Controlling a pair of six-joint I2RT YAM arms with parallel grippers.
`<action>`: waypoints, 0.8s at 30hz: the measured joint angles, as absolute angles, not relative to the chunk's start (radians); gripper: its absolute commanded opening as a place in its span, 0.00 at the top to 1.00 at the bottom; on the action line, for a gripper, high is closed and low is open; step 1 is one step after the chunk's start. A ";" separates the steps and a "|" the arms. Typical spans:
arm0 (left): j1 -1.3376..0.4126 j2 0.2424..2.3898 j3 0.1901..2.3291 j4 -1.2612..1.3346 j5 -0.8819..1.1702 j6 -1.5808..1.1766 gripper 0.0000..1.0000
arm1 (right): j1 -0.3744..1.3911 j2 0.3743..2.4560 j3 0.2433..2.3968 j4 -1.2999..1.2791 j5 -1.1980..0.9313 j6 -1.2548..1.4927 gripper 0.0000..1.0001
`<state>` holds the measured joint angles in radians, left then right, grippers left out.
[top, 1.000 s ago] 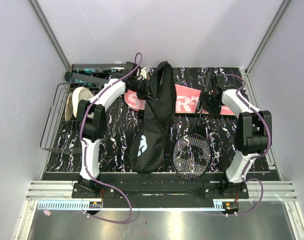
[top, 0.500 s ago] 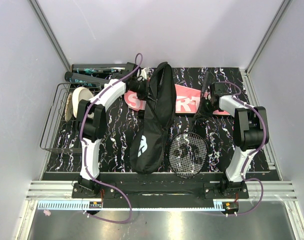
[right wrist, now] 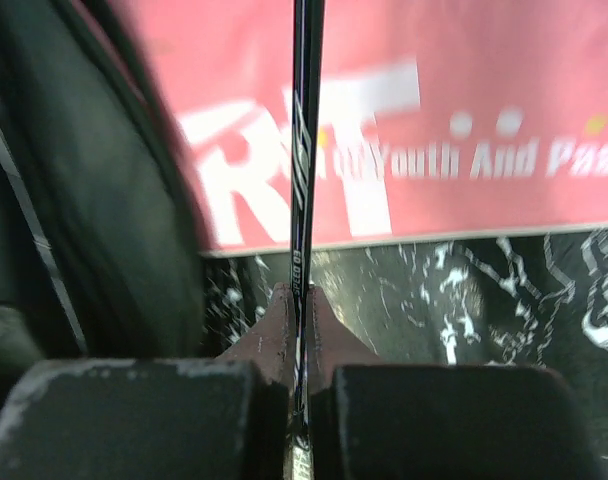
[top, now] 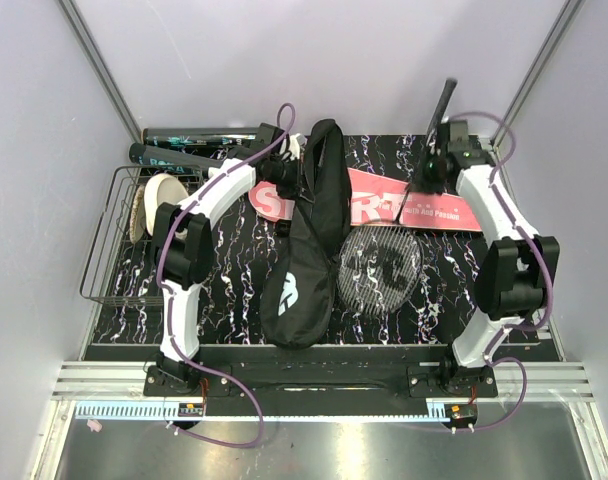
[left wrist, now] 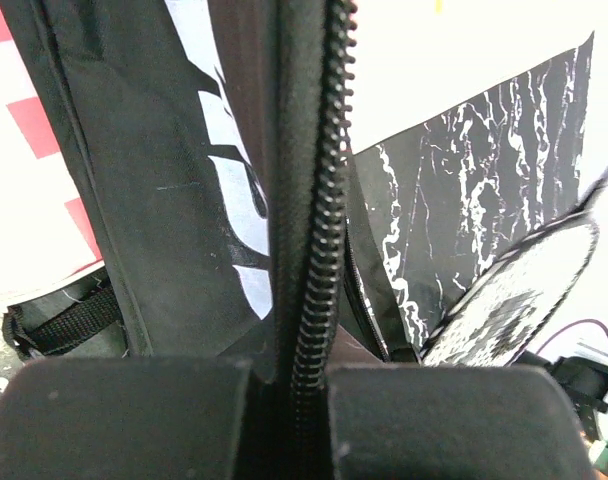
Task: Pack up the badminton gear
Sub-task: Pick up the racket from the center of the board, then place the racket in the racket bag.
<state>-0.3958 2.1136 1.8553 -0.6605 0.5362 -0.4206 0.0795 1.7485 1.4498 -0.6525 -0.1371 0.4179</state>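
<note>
From above, the left gripper (top: 286, 190) is pinched shut on the top edge of the black bag (top: 302, 290). The bag lies long and floppy down the middle of the table (top: 224, 280). The right gripper (top: 430, 172) is closed on the thin shaft of a racket (top: 381, 265). The racket's round, stringy head sits low, just beside the bag and in front of the pink case (top: 454, 212). Its other end sticks up toward the back wall. It is hard to tell if the head touches the table.

The step looks like putting this racket into the bag. Next, the head likely has to swing over to the bag's mouth and slide in.

In the left wrist view, the jaws are tight on soft black cloth. A bumpy zipper (left wrist: 319, 250) runs up it.

In the right wrist view, the jaws squeeze the shiny, dark shaft (right wrist: 302, 150). The flat pink case with white letters lies below, right beside the bag.
</note>
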 measured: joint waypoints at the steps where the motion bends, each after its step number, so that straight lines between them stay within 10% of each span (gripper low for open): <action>1: -0.399 2.110 1.855 -0.661 0.525 -0.414 1.00 | 0.078 1.747 1.531 -0.685 -0.118 0.416 1.00; 24: -0.496 2.030 1.797 -0.581 0.350 -0.451 1.00 | 0.106 2.331 2.677 -1.205 -0.007 0.490 1.00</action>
<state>-0.4961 2.0300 1.7973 -0.5808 0.3496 -0.4511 0.1062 2.3310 2.6770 -1.2053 -0.0071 0.4900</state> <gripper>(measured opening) 0.015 0.020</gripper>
